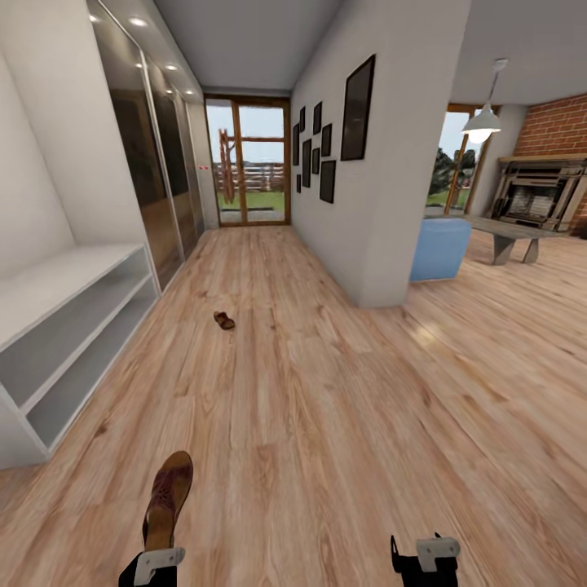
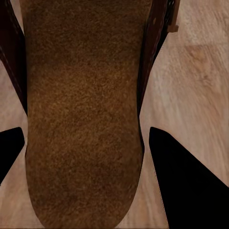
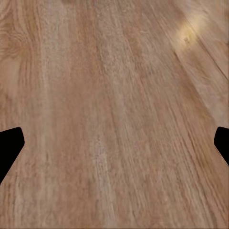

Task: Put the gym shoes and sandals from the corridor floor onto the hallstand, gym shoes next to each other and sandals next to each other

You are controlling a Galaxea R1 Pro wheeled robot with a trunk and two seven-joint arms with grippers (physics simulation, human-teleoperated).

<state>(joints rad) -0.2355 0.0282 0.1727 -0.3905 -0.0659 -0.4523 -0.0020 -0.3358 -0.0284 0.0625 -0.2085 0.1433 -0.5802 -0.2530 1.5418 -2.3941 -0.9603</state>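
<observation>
Left gripper [image 1: 159, 562] is clamped on one sandal [image 1: 167, 497], right gripper [image 1: 425, 558] fingers apart and empty; swing toward the hallstand [image 1: 73, 326] at left, keeping the sandal level for the bench top.

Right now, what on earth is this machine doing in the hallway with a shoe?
The robot is tidying footwear. Its left gripper holds one brown sandal, sole filling the left wrist view. The right gripper is open and holds nothing, above bare corridor floor. A second sandal lies on the floor further down the corridor. The hallstand at the left has nothing on the parts that show.
</observation>
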